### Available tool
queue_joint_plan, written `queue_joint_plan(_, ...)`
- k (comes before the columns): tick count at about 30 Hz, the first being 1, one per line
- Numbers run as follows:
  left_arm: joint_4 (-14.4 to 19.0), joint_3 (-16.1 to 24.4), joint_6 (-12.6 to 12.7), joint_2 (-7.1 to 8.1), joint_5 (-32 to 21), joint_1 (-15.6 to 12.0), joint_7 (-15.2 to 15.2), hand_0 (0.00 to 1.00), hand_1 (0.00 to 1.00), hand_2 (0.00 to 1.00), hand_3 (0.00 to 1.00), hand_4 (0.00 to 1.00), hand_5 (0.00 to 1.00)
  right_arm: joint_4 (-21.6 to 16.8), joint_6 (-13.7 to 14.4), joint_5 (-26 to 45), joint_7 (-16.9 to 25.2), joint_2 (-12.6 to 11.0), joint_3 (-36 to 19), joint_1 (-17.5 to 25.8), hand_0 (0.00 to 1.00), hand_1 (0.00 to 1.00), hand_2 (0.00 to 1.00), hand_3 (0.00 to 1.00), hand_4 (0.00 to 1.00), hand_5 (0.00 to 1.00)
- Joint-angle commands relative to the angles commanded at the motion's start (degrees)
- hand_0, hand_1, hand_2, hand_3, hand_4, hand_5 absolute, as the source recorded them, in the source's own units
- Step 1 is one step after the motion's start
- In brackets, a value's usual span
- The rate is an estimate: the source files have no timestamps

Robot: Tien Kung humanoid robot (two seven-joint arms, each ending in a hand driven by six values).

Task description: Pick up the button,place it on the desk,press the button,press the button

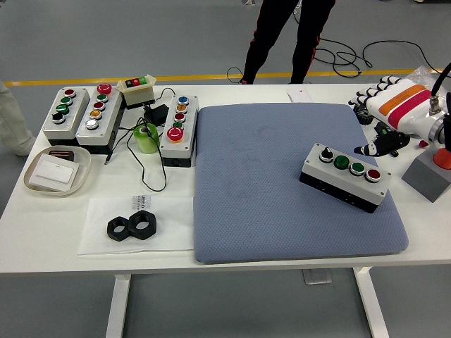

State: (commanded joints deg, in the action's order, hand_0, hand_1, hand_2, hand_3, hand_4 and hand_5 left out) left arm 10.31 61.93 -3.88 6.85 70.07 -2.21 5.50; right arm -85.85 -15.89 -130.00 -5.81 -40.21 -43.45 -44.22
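Head view: right hand (391, 105), fingers seemingly spread, beside quilted blue mat (261, 190), boxy button box (345, 176).

Grey floor (141, 42), yellow line (106, 81) (across far side), black cables (345, 60), white table (42, 239).

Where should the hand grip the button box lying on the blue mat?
Across the long sides of the button box, from above: its black base is narrow enough to span there, and that avoids the knob and buttons on top. The right hand, fingers spread, is nearest, beyond its far end.
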Motion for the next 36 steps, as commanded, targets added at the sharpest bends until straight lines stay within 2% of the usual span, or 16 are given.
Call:
queue_joint_plan(6,0.0,-0.6,0.0,-0.10,-0.6,0.1,-0.1,0.741,0.915,0.982,0.939,0.609,0.998,0.8,0.9,0.0,-0.3,1.4,1.1,1.4,0.961,0.904,0.921,0.896,0.887,0.622)
queue_joint_plan(23,0.0,-0.9,0.0,-0.15,-0.7,-0.2,-0.2,0.740,0.915,0.983,0.939,0.610,0.998,3.0,0.6,0.0,-0.3,4.0,2.7,3.5,0.964,0.912,0.946,0.922,0.906,0.575)
queue_joint_plan(24,0.0,-0.9,0.0,-0.15,-0.6,-0.3,-0.1,0.740,0.915,0.982,0.939,0.610,0.998,3.2,0.7,0.0,-0.3,4.2,2.7,3.6,0.965,0.913,0.946,0.921,0.912,0.547)
queue_joint_plan(36,0.0,-1.1,-0.1,-0.12,-0.4,-0.7,-0.1,0.739,0.915,0.983,0.939,0.610,0.998,5.6,1.6,0.0,-0.6,6.2,2.9,4.4,0.964,0.911,0.943,0.922,0.907,0.541)
